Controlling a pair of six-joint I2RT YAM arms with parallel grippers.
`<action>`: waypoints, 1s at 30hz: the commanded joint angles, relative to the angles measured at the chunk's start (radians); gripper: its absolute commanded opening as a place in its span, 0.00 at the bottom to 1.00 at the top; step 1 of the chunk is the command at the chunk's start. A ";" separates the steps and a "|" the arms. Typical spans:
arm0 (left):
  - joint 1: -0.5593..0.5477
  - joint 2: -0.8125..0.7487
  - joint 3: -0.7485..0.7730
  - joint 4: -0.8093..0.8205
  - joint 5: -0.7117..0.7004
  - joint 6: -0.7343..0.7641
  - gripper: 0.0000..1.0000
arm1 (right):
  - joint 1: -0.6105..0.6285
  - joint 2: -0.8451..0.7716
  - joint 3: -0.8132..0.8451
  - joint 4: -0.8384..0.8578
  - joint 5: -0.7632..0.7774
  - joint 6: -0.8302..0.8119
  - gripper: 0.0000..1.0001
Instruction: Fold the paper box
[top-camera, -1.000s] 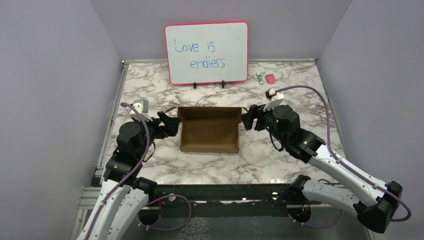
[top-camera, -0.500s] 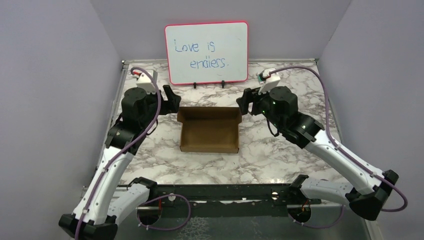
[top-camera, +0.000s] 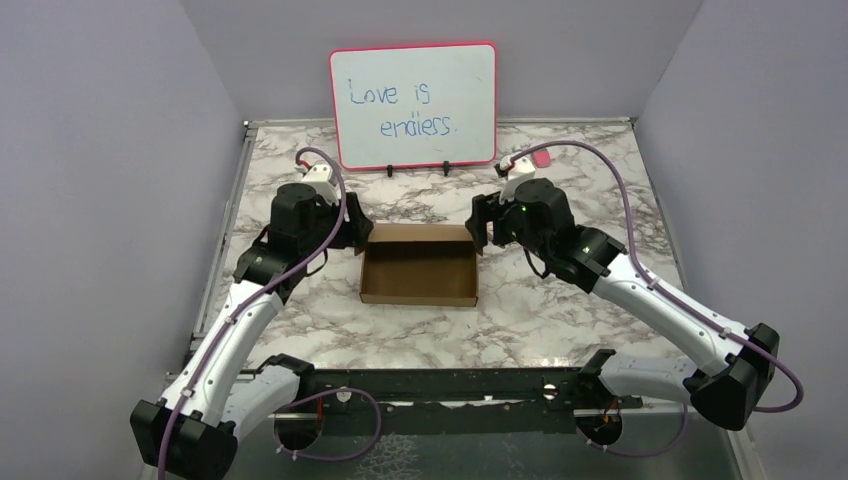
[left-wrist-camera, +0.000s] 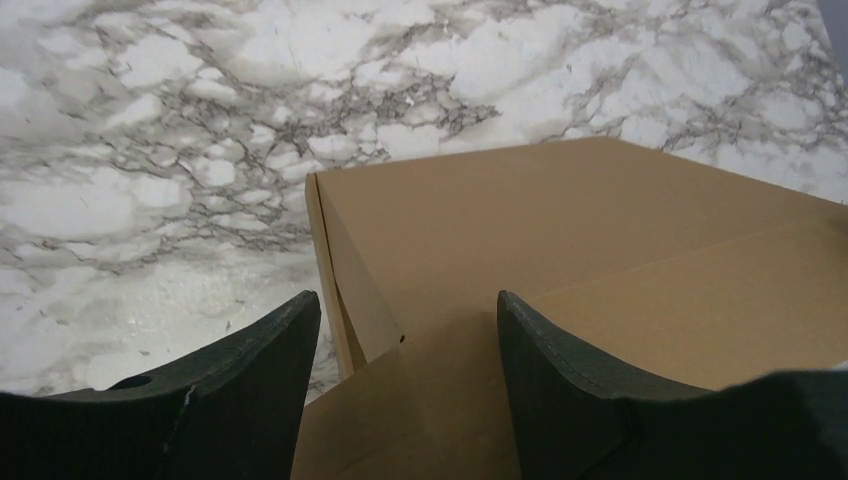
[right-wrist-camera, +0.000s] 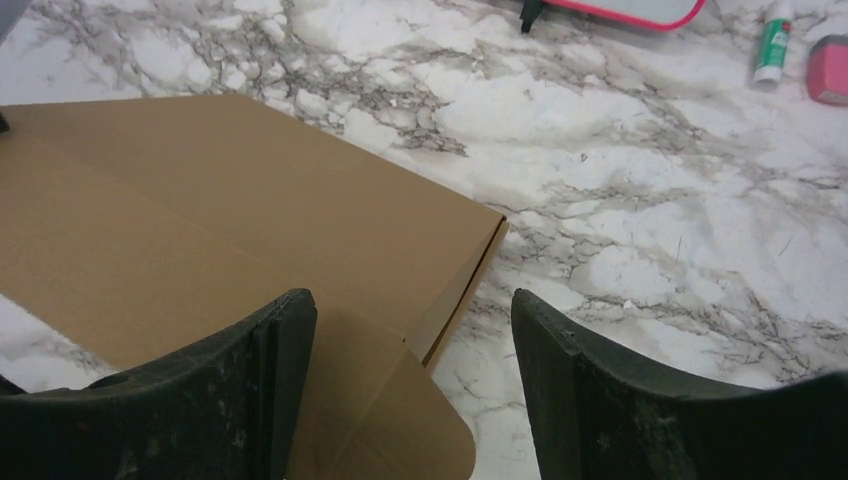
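On the marble table (top-camera: 560, 320), the paper box (top-camera: 418, 270) sits open-topped.

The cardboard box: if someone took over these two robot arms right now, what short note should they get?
Left gripper: open, fingers either side of cardboard at the box's back left corner.
Right gripper: open, astride a rounded flap at the back right corner.
Box: middle of the table, walls up, top open.
Done: tray shape formed.
Left: probably tuck the corner flaps and close it.
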 joint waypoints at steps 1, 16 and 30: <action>0.002 -0.038 -0.085 0.011 0.095 -0.032 0.65 | 0.007 -0.019 -0.063 -0.026 -0.066 0.028 0.76; 0.002 -0.107 -0.269 0.065 0.074 -0.112 0.66 | 0.007 -0.018 -0.246 0.101 -0.108 0.139 0.74; 0.002 -0.080 -0.384 0.123 0.023 -0.212 0.64 | 0.007 0.058 -0.363 0.210 -0.128 0.184 0.74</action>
